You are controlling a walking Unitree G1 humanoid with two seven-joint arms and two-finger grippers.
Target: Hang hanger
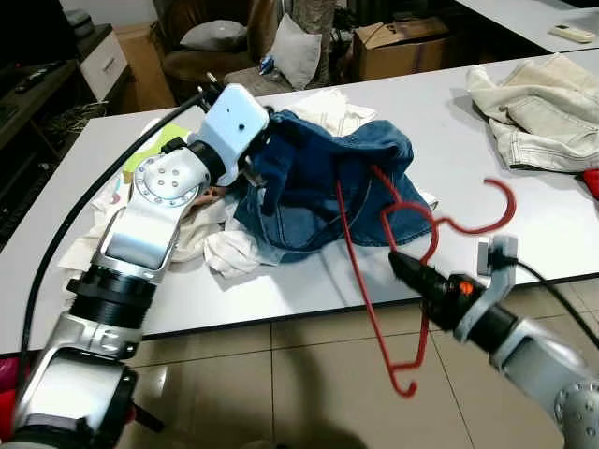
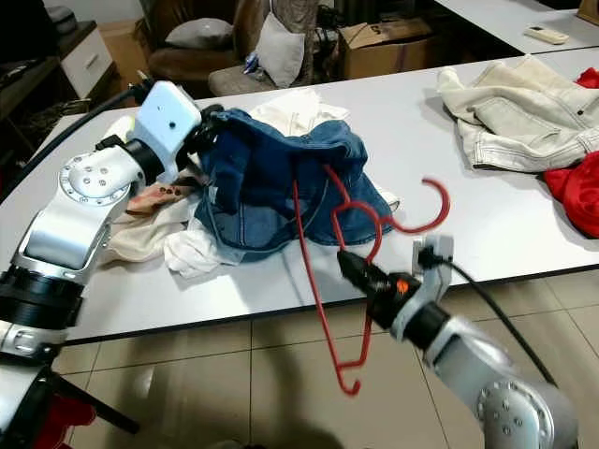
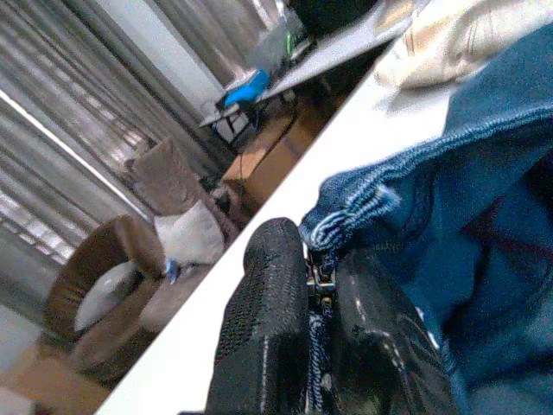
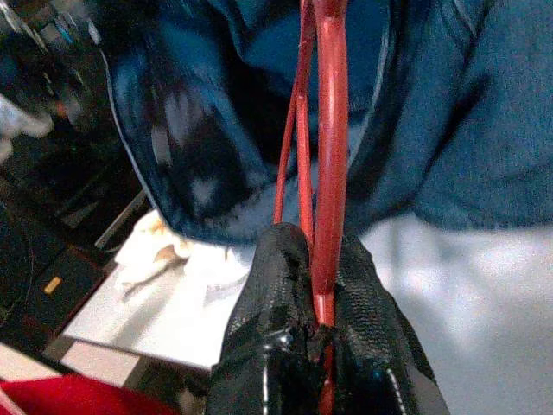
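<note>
A blue denim garment (image 1: 309, 187) lies bunched on the white table (image 1: 449, 150). My left gripper (image 3: 320, 259) is shut on its stitched edge and holds that side lifted at the garment's left. A red wire hanger (image 4: 331, 130) is threaded into the denim; its hook (image 1: 496, 217) curls over the table to the right and its lower bar hangs past the front edge. Above the table's front edge, my right gripper (image 1: 401, 262) is shut on the hanger's wire.
Pale clothes (image 1: 215, 243) are heaped under and left of the denim. A beige jacket (image 1: 533, 103) and a red cloth (image 1: 591, 180) lie at the table's right. Beyond the table stand a cardboard box (image 1: 398, 47) and an armchair (image 1: 215, 42) with cushions. Tiled floor lies in front.
</note>
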